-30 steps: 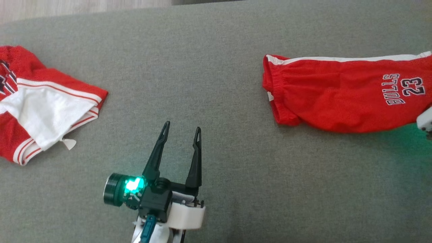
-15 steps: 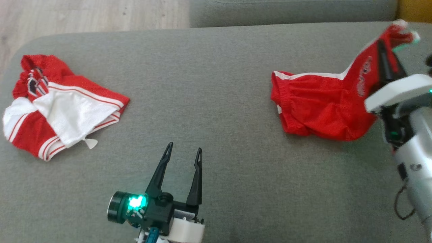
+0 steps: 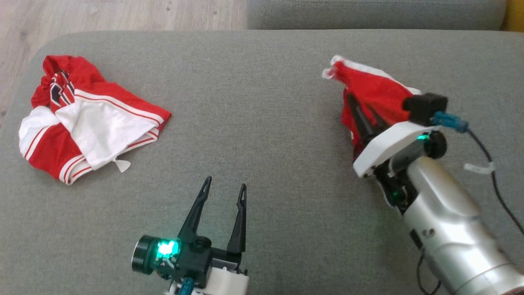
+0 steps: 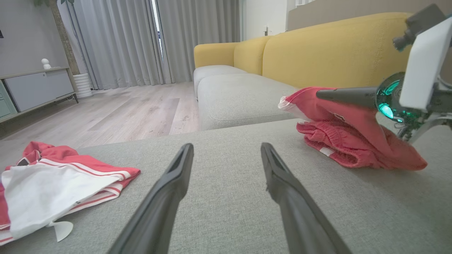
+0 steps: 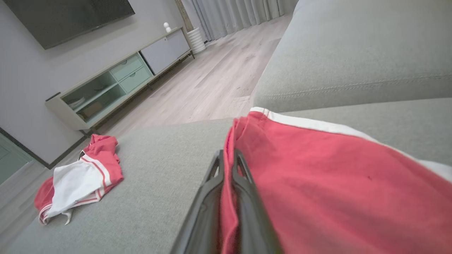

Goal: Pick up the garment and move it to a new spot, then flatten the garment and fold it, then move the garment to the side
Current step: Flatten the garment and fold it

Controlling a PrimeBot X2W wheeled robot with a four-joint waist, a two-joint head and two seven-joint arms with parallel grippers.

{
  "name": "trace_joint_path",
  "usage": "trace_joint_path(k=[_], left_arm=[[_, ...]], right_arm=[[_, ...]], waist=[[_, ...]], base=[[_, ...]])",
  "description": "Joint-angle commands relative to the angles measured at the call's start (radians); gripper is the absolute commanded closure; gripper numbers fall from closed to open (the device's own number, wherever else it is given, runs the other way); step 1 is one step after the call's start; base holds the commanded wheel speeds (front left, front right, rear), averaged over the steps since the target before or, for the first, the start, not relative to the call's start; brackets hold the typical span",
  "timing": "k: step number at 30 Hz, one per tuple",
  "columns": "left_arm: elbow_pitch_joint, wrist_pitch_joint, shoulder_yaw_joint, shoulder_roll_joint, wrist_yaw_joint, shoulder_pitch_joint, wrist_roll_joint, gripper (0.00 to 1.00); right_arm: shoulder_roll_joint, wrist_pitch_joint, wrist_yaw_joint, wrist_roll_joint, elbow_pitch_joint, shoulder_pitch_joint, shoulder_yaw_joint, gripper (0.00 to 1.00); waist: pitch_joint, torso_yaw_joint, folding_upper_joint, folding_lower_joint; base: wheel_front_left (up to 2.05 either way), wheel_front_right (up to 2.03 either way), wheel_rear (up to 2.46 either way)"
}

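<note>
The garment (image 3: 376, 88) is a pair of red shorts with a white side stripe, bunched on the right of the grey cushion (image 3: 262, 102). My right gripper (image 3: 355, 102) is shut on one edge of it and holds that edge above the rest of the cloth. In the right wrist view the red fabric (image 5: 317, 183) is pinched between the closed fingers (image 5: 243, 183). In the left wrist view the lifted flap (image 4: 339, 109) drapes from that gripper over the lower layer. My left gripper (image 3: 226, 183) is open above the cushion's near middle, holding nothing.
A second red and white garment (image 3: 94, 123) lies crumpled at the cushion's left end. Wooden floor (image 3: 102, 16) lies past the far-left edge. A yellow sofa back (image 4: 317, 53) rises behind, and a low TV cabinet (image 5: 116, 84) stands across the room.
The head camera has shifted. My right gripper has lifted the garment's right end and carried it up and leftward over the rest. The left gripper stays open in place.
</note>
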Motion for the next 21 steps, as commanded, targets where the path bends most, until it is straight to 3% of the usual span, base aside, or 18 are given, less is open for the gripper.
trace_joint_path(k=[1,6,14,21], left_arm=[[-0.023,-0.005,0.024,-0.001,0.005,-0.033,-0.002,0.00],[-0.017,-0.005,0.037,-0.001,0.016,-0.015,-0.006,0.00],[-0.037,-0.005,0.082,-0.001,0.039,0.038,-0.010,0.00],[-0.044,-0.005,0.121,-0.001,0.056,0.094,-0.003,0.00]], right_arm=[[0.012,-0.021,-0.001,-0.022,-0.016,-0.009,0.017,0.00],[0.001,-0.123,-0.001,-0.071,-0.020,0.012,0.014,0.00],[-0.042,-0.179,-0.001,-0.236,-0.138,0.153,-0.138,0.00],[-0.029,-0.179,-0.001,-0.368,-0.431,0.466,-0.332,0.00]], waist=[[-0.001,-0.004,0.0000,-0.0001],[-0.032,-0.024,0.0000,-0.0001],[-0.112,-0.073,0.0000,-0.0001],[-0.182,-0.083,0.0000,-0.0001]], base=[[0.00,0.00,0.00],[0.00,0.00,0.00],[0.00,0.00,0.00],[0.00,0.00,0.00]])
